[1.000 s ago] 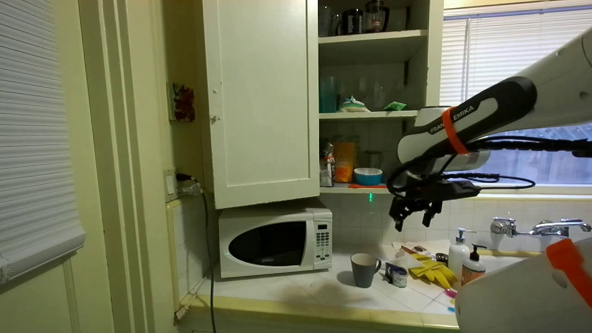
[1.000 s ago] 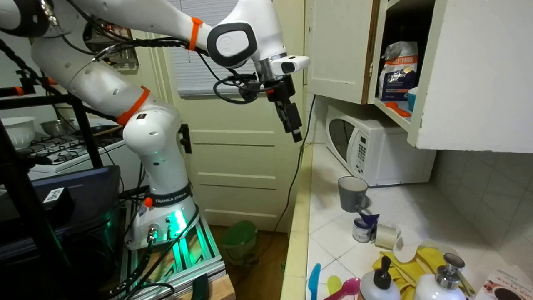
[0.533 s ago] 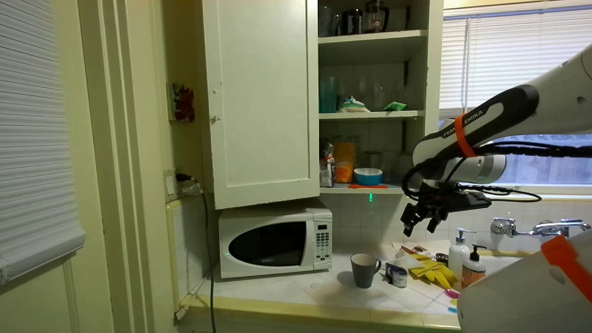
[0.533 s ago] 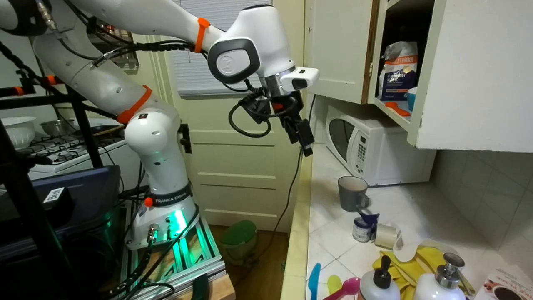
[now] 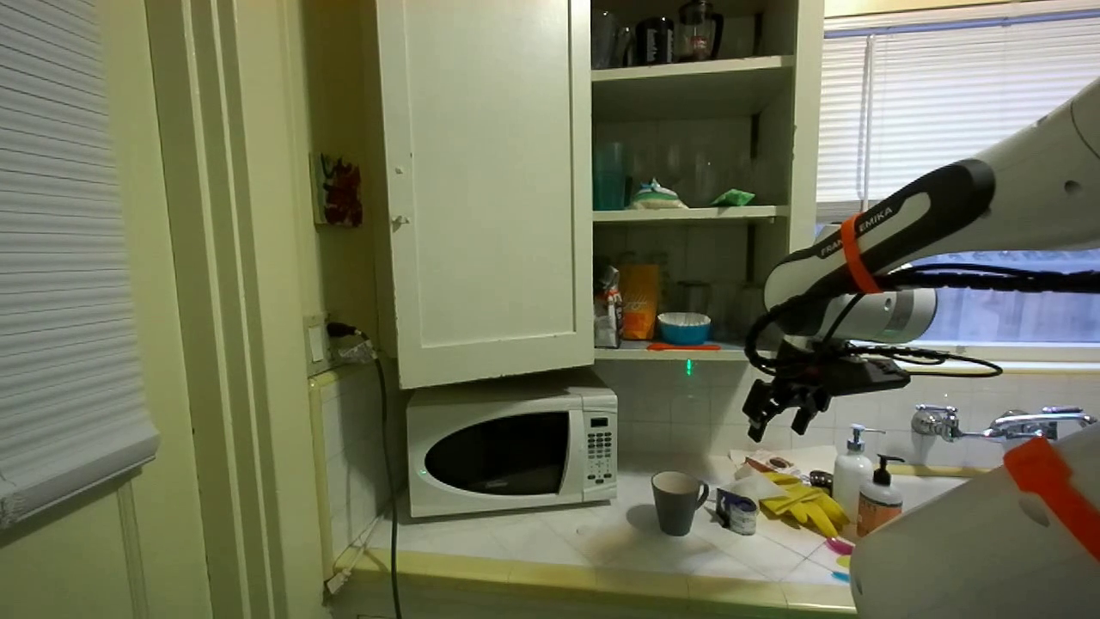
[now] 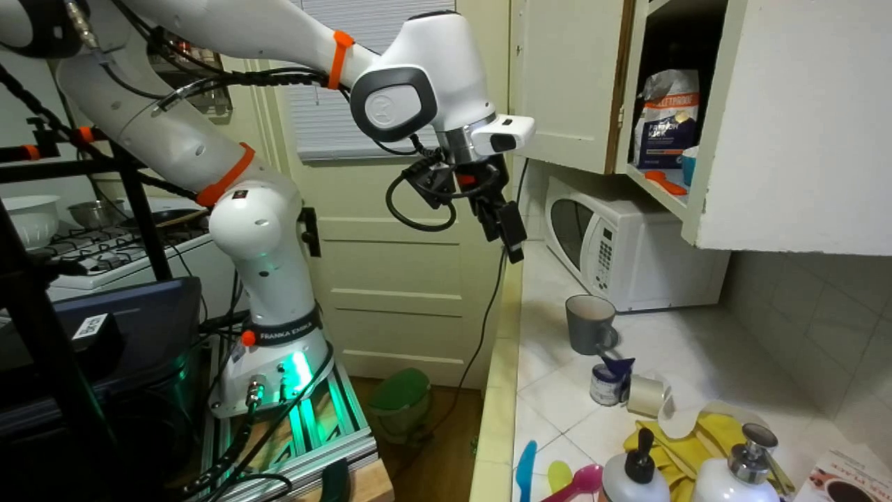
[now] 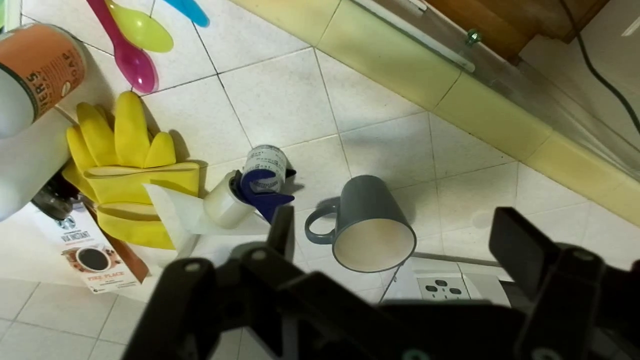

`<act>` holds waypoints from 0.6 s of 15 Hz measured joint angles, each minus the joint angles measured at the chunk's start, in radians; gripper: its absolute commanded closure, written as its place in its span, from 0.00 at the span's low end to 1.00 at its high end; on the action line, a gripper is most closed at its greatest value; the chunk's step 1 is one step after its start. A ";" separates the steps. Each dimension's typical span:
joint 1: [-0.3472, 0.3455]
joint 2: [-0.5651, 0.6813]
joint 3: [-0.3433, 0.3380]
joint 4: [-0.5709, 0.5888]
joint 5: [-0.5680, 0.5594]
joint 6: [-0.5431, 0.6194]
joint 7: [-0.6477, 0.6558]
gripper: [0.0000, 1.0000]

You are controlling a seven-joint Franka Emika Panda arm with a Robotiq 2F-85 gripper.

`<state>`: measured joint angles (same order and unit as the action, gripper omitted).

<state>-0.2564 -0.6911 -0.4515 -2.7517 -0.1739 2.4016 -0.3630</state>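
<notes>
"What's leftmost on the counter [image 5: 550, 542], in an exterior view?"

"A white microwave [image 5: 513, 451], under an open cupboard door [image 5: 490, 189]."

"Next?"

"The grey mug [image 5: 675, 507], upright near the microwave's right side, its handle turned to the right. Just past that handle sits a small tin [image 5: 742, 519] with a dark blue piece [image 7: 270, 199] beside it."

"And higher up?"

"The gripper [image 5: 778, 429] hangs in the air, above the mug and right of it in that view. It's wide — the two fingers [image 7: 520, 245] stand well apart with a bare gap between the tips. The wrist view shows the mug through that gap, down on the counter."

"Further right?"

"Yellow rubber gloves [image 5: 805, 505], then a white pump bottle [image 5: 851, 483], a bottle with an orange label and black pump [image 5: 879, 505] — and the chrome wall tap [image 5: 1023, 425]."
</notes>
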 measured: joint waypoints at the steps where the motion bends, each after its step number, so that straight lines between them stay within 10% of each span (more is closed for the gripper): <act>1: -0.003 0.000 0.005 0.000 0.000 0.000 0.000 0.00; 9: -0.100 0.100 -0.005 -0.001 -0.005 0.002 0.002 0.00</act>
<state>-0.3568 -0.5912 -0.4569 -2.7525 -0.1784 2.4038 -0.3610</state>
